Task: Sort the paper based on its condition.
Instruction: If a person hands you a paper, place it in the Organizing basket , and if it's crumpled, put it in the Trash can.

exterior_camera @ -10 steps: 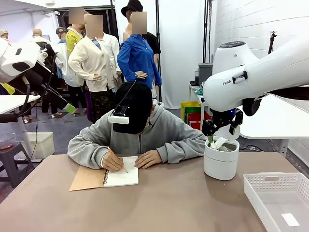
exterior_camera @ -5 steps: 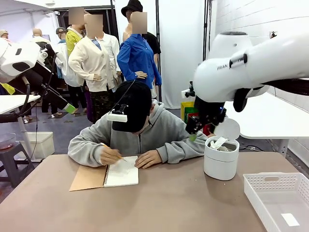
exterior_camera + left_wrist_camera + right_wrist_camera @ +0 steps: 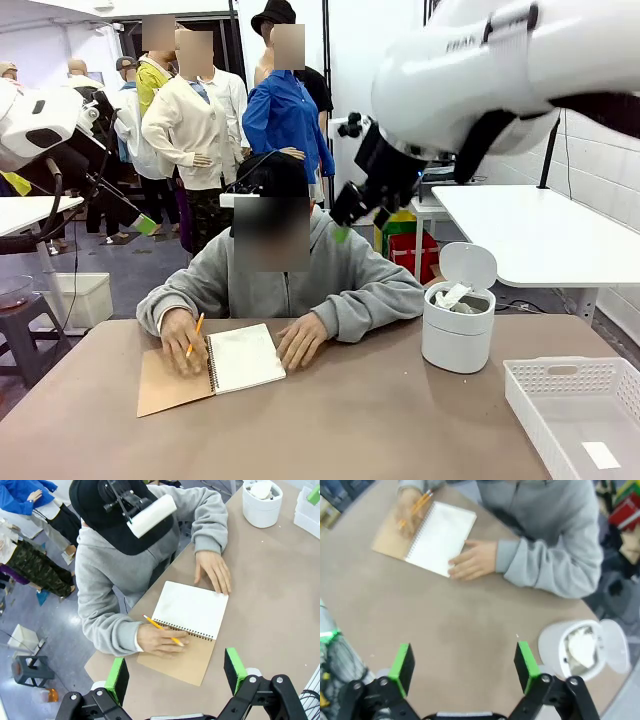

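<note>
Crumpled paper [image 3: 455, 296] lies in the white bin [image 3: 457, 340], whose lid stands up. One flat sheet of paper [image 3: 601, 455] lies in the white basket [image 3: 560, 385] at the right. My right gripper [image 3: 352, 222] hangs open and empty, high above the table and left of the bin. In the right wrist view my right gripper [image 3: 464, 666] is open over bare table, with the bin [image 3: 550, 647] and its crumpled paper [image 3: 581, 647] at the lower right. My left gripper [image 3: 176, 672] is open and empty, high up at the left.
A person sits at the far side with a pencil [image 3: 195, 333] in one hand and the other hand [image 3: 299, 340] on the spiral notebook [image 3: 243, 357]. The brown table [image 3: 340, 420] is bare in front of the notebook. Another white table [image 3: 540, 230] stands behind on the right.
My right arm has risen and swung left, away from the bin. The person has lifted their head and drawn the pencil hand to the notebook's brown cover.
</note>
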### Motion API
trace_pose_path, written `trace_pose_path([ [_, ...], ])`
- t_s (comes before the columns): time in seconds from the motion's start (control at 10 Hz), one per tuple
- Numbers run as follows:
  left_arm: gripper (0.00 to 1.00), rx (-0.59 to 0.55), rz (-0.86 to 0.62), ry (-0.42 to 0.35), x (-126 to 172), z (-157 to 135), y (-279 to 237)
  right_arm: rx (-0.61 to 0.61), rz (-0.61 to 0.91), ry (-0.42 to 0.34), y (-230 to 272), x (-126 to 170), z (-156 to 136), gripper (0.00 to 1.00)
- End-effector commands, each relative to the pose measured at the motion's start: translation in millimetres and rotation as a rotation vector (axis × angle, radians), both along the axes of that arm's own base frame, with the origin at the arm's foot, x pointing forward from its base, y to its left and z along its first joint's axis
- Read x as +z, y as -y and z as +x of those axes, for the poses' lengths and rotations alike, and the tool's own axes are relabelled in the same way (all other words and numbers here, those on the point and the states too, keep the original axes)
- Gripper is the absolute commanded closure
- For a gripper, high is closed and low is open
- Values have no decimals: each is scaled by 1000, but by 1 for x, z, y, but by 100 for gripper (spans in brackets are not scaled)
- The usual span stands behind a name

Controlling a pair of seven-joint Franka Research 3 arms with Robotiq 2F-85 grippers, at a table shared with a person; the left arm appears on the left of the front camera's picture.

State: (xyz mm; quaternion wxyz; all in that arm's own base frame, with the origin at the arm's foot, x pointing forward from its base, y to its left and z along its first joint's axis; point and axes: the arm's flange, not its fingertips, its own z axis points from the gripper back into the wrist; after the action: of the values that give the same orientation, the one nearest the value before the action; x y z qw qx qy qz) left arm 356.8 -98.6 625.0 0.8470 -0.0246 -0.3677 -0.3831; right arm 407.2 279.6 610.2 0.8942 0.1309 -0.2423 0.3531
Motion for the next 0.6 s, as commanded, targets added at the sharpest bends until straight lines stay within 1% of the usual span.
trace_pose_path([
  [0.0,0,3,-1,0,0,0,-1,54,40,-14,-2,10,17,0],
  [0.2,0,3,-1,0,0,0,-1,63,26,-16,-9,29,15,0],
  [0.3,0,3,-1,0,0,0,-1,53,24,5,-11,37,14,0],
  [0.5,0,3,-1,0,0,0,-1,75,25,22,-14,49,11,0],
])
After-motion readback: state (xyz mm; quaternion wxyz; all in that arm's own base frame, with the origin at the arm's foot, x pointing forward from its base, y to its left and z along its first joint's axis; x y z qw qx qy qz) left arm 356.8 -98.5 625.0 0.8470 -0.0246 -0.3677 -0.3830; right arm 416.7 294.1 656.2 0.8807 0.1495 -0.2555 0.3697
